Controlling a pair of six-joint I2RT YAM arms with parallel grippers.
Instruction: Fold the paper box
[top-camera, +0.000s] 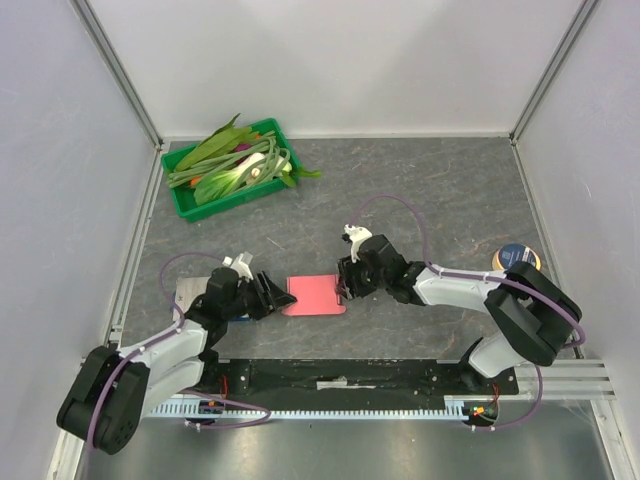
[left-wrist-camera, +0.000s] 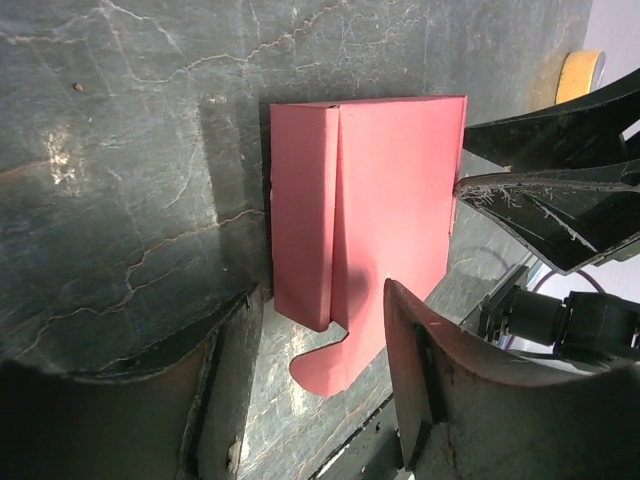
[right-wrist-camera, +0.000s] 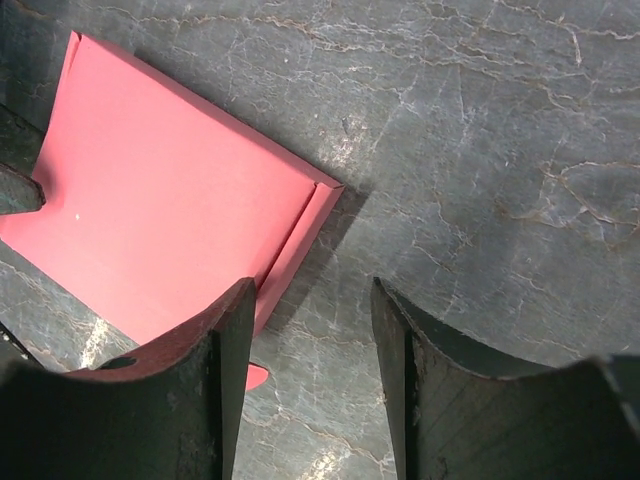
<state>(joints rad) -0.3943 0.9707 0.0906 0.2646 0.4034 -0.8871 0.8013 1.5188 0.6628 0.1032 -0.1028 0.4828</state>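
Folding work is pictured on a two-arm bench. At the left, the left gripper (top-camera: 272, 297) is shown with its jaws partly apart and nothing clamped, its fingers (left-wrist-camera: 450, 400) set astride the near end of the paper box (top-camera: 315, 296), which is laid flat on the table (top-camera: 430, 190) between the two arms, towards the front edge. One long side strip (left-wrist-camera: 300, 220) is seen creased and raised off the main panel, and a rounded tab (left-wrist-camera: 325, 372) is seen projecting at the end. At the right, the right gripper (top-camera: 345, 283) is placed at the opposite edge, its jaws likewise partly open and empty, one finger (right-wrist-camera: 225, 390) lying over the sheet's border and the other over bare table. The card is judged light, thin and springy: creases are likely to be lost unless pressed, the sheet can be slid easily on the smooth top, and it can be crumpled by a hard pinch. Hold is best taken on the raised strip or a free edge, with the flat panel pinned by the other arm. The table is surfaced in dark grey, stone-veined material and is closed in by white wall panels (top-camera: 350, 60). A green tray (top-camera: 200, 213) of vegetables (top-camera: 235, 165) is set at the far left, and a round roll (top-camera: 518, 257) is seen at the right.
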